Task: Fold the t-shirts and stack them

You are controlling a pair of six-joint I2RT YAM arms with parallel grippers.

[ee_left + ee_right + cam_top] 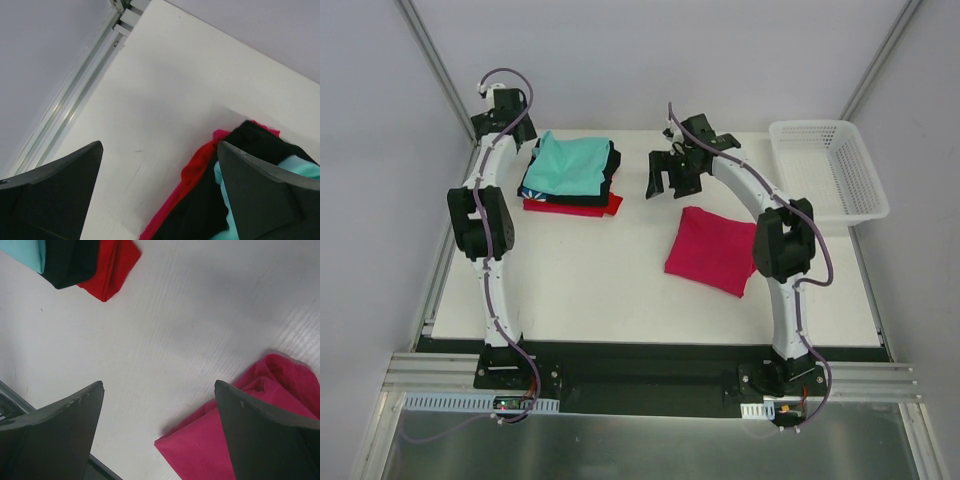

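Crimson-pink soft cloth t-shirt (712, 250), folded on the white table (590, 270) apart from the stack, looks light and limp, best pinched at a doubled edge by the wide-open, empty right gripper (666, 185); left gripper (160, 144) likewise gapes empty.

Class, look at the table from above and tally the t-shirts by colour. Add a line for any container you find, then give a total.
Teal t-shirt: 1
Black t-shirt: 1
Red t-shirt: 1
Crimson-pink t-shirt: 2
White mesh basket: 1
Total: 6
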